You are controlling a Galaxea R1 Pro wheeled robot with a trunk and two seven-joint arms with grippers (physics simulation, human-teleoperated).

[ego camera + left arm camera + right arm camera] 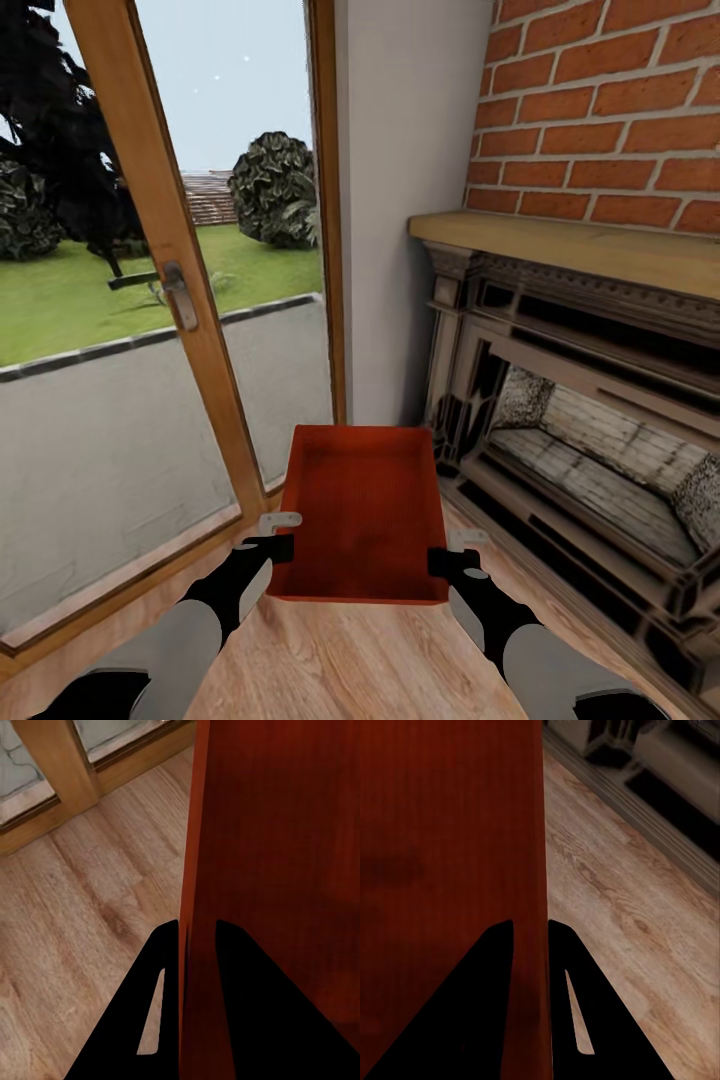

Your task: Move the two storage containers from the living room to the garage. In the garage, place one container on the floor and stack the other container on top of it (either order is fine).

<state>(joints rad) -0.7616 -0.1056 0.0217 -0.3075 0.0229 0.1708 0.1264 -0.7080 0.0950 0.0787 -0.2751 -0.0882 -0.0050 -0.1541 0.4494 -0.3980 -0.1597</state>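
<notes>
One red-orange open-top storage container [362,510] hangs in front of me above the light wood plank floor [340,660] of the living room, held level between both arms. My left gripper [283,547] is shut on its left wall [196,870], one finger on each side. My right gripper [440,562] is shut on its right wall [534,855] in the same way. The container is empty. The other container is out of view.
A glass door with a wooden frame [165,250] and metal handle [180,295] stands ahead on the left, with a lawn beyond. The red brick fireplace [600,110] with its dark surround [560,440] is close on the right. A white wall strip [400,200] lies between them.
</notes>
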